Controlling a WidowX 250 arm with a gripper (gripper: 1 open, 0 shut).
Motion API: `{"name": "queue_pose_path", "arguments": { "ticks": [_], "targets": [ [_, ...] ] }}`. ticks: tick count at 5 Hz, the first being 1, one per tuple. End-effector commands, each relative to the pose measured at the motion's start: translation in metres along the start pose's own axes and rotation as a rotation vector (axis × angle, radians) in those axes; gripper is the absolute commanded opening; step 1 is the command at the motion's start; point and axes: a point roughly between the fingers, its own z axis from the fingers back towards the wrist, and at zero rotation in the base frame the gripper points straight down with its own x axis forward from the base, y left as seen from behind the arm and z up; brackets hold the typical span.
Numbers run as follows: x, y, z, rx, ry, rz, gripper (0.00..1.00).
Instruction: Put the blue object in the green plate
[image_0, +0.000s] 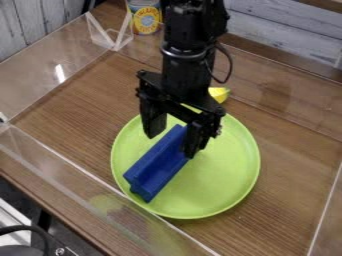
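Observation:
The long dark blue object (162, 164) lies inside the lime-green plate (230, 170), running from the plate's middle down to its front-left rim. My gripper (175, 127) points straight down over the far end of the blue object, jaws open, with one finger (151, 118) on the left and the other (199, 136) on the right. Nothing is held between them. Whether the fingertips touch the block or the plate is not clear.
A small yellow banana-shaped piece (217, 95) lies on the wooden table just behind the plate, partly hidden by the arm. A yellow-labelled container (144, 17) stands at the back. Clear plastic walls (47, 120) border the table on the left and front.

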Motion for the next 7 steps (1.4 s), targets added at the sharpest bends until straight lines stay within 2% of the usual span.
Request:
{"name": "queue_pose_path", "arguments": {
  "ticks": [1, 7],
  "targets": [
    [-0.001, -0.003, 0.005, -0.002, -0.044, -0.017, 1.00],
    [-0.013, -0.012, -0.007, -0.033, -0.025, -0.085, 1.00]
  ]
}}
